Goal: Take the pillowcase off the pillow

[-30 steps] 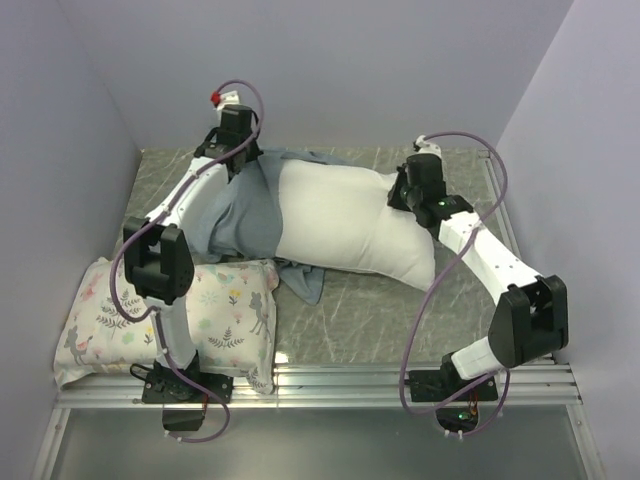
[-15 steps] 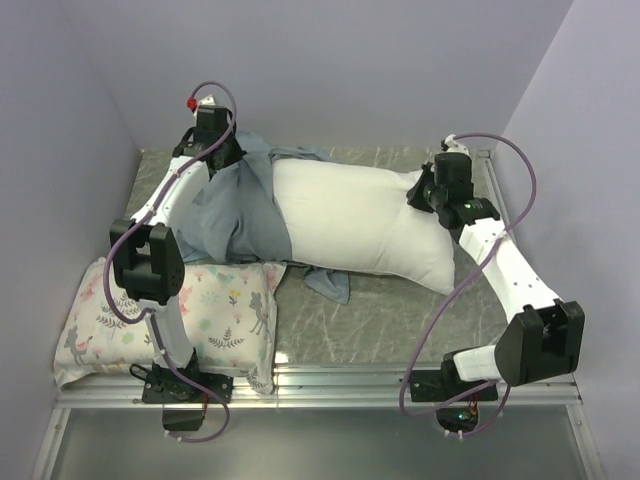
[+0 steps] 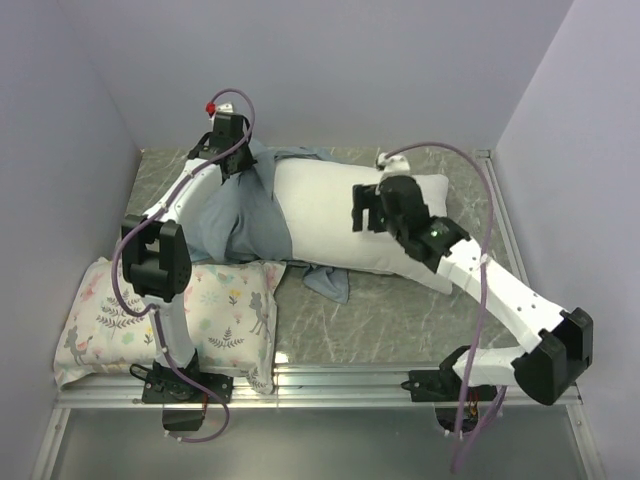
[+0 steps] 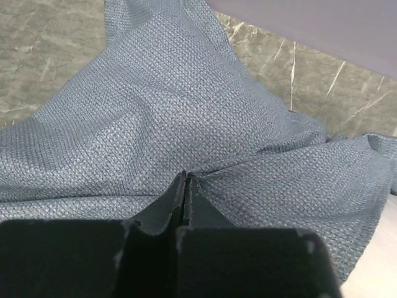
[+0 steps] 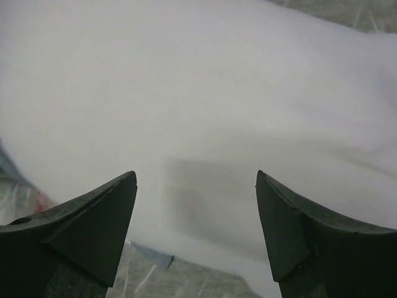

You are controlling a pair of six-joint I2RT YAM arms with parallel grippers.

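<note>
1. Your pillowcase (image 3: 232, 215) is bunched at the back-left of the table (image 3: 390, 310). It sleeves only the left end of the pillow, and a blue flap pokes out under the pillow's front edge.
2. The pillow (image 3: 325, 215) lies across the back of the table, and most of its white body is bare. That looks well past halfway to me.
3. Your left gripper (image 4: 185, 180) is clenched on a fold of the blue cloth at the far-left corner, with the weave pulled taut into its jaws.
4. Your right gripper (image 5: 195, 186) hangs released over the bare pillow with its jaws wide apart, grasping nothing.
5. What's left, as I read it: get that right claw pinning or gripping the pillow, then draw the cloth leftward off the covered end.
6. Watch the printed pillow (image 3: 225, 310) at the front-left, just beside the pillowcase. Loose cloth could drag across it.
</note>
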